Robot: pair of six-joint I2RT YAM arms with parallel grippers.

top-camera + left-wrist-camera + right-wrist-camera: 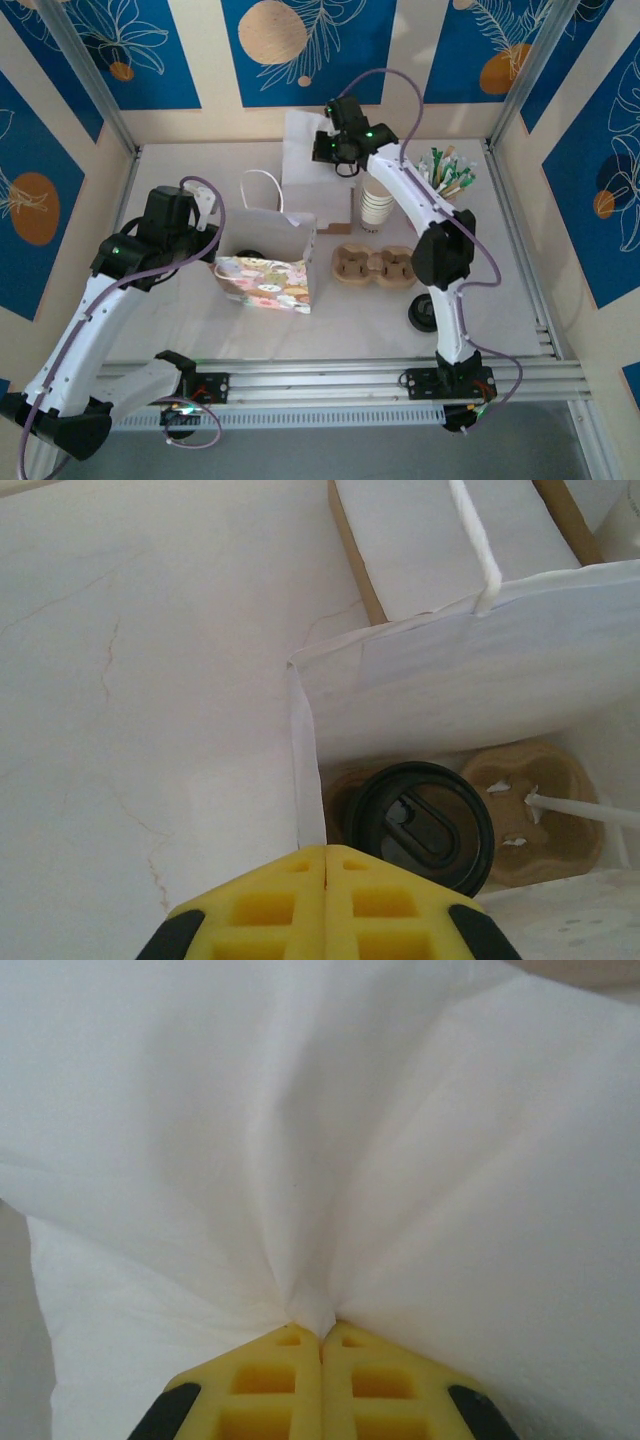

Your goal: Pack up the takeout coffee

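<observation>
The takeout coffee [420, 825] stands upright inside the white paper bag [450, 670], apparently seated in a brown pulp carrier [540, 800] at the bottom. The left tool [325, 855] hangs over the bag's rim, clenched on its edge. The right tool [320, 1332], at the far side of the worktop [350, 330], is pinching a white paper sheet [320, 1140]. The cup is probably light, thin-walled and easy to spill. It would be best held round the body below the lid and kept upright.

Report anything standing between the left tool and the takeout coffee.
Nothing visible does. The shut left tool points at the takeout coffee, which sits uncovered inside the open paper bag.
</observation>
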